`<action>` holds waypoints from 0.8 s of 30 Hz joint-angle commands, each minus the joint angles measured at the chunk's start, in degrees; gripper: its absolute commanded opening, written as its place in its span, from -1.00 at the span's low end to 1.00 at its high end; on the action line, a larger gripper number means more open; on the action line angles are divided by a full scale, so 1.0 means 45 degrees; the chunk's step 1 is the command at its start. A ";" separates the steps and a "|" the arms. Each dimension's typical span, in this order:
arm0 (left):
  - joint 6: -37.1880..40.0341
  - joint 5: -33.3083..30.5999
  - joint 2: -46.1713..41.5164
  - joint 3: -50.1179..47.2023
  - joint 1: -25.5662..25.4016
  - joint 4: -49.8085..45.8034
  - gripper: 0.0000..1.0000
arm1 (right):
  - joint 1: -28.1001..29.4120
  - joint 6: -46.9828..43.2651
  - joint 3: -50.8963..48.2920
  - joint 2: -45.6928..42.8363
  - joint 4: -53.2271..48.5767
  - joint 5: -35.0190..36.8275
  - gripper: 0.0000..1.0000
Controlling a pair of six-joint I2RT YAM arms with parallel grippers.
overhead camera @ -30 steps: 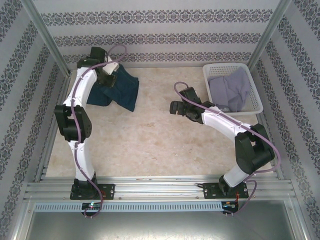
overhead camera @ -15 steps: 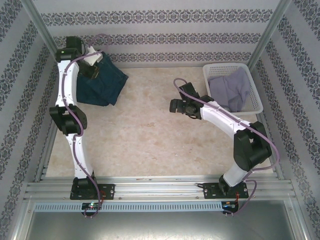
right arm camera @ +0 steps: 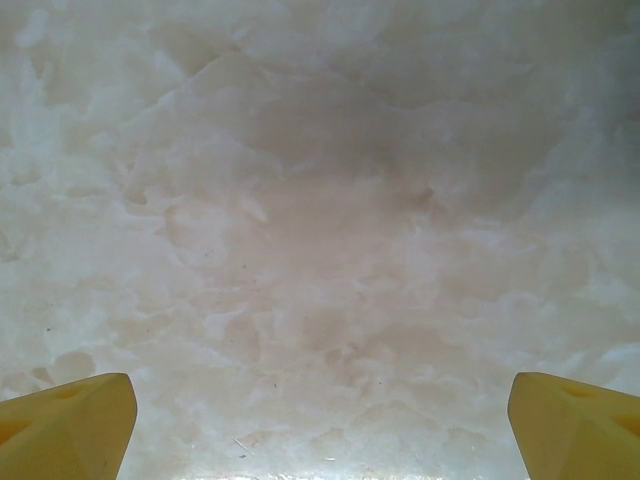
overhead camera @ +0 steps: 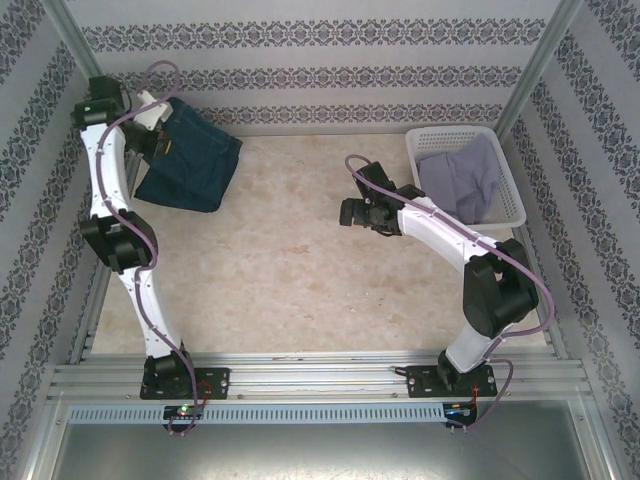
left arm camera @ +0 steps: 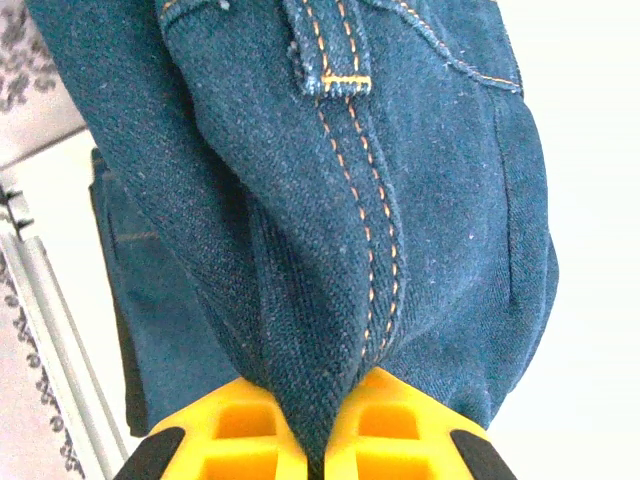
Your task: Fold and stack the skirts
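Patterned wallpaper on three sides, pale marbled bench (overhead camera: 300, 280) below.

- Your left fingers (left arm camera: 235, 435) are at the far-left corner. They are clamped tight on a fold of a dark blue denim skirt (overhead camera: 195, 160), pinched along an orange-stitched seam.
- The skirt spreads from that grip toward the near side. Its long axis runs roughly far to near, tilted slightly right.
- A belt loop shows beyond the grip, so the waistband probably points away from the fingers.
- More denim sits underneath. You cannot tell whether it is the same skirt or a second one.
- Your right fingers (right arm camera: 70, 425) are spread wide and hold nothing, over bare bench. The denim lies well apart, to their left and farther back.
- Near them on the right, a lavender-grey skirt (overhead camera: 460, 180) lies in the white basket (overhead camera: 510, 195).

Judgement: the left arm owns the laying-out. The right must cross leftward to help fold.
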 commanded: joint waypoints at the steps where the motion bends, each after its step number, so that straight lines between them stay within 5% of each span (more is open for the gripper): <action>1: 0.0571 0.0713 0.0470 0.0191 0.0493 0.0540 -1.00 | 0.0010 0.0270 0.0391 0.0204 -0.0507 0.0396 0.91; 7: 0.0060 -0.0400 0.1205 -0.0630 0.0706 0.1706 -0.97 | 0.0196 0.0099 0.0848 0.0331 -0.1015 0.0773 0.91; 8: -0.0367 -0.0972 0.1313 -0.0605 0.0781 0.2161 -0.76 | 0.0240 0.0073 0.0894 0.0316 -0.1115 0.0901 0.91; 11: -0.1519 -0.2277 0.1361 -0.0473 0.0880 0.3427 0.71 | 0.0293 0.0051 0.0782 -0.0044 -0.1053 0.1444 0.93; 12: -0.2019 -0.2898 0.1278 -0.0448 0.0855 0.3883 0.98 | 0.0293 0.0014 0.0631 -0.0328 -0.0756 0.1574 0.95; 18: -0.5926 -0.4251 -0.0069 0.0060 0.0810 0.4599 1.00 | -0.0141 -0.1156 -0.0351 -0.2577 0.1592 0.2762 0.95; 24: -1.0089 -0.2486 -0.2968 -0.3431 -0.0101 0.6049 1.00 | -0.4017 -0.1454 0.0645 -0.2532 0.0414 0.2100 0.96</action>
